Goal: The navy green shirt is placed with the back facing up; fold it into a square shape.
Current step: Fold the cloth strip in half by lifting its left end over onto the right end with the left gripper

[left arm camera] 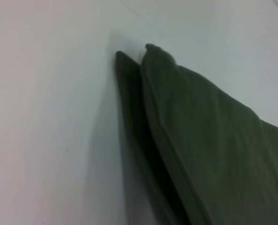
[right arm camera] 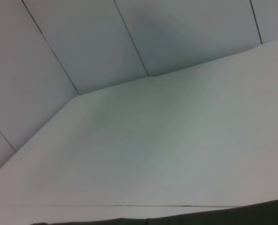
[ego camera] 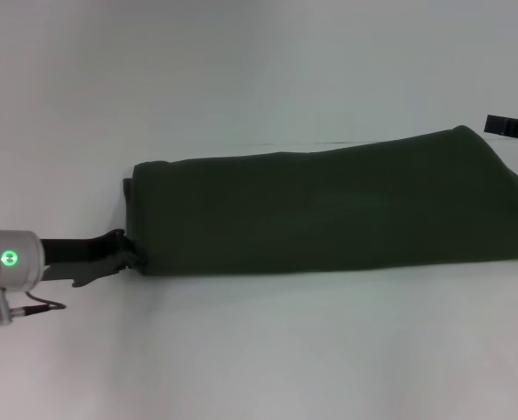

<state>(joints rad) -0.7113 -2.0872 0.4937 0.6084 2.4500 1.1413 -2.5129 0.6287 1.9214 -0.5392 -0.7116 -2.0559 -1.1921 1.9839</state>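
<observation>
Navy green shirt is lying folded into a long band across your white table. Your left gripper is pinching its near left corner, while your right gripper is sitting beside the far right end; its fingers are spread.

navy green shirt: soft matt knit cloth, smooth, stitched hem | table: white, smooth, faintly satin | left gripper: matt black plastic, grey metal wrist
</observation>
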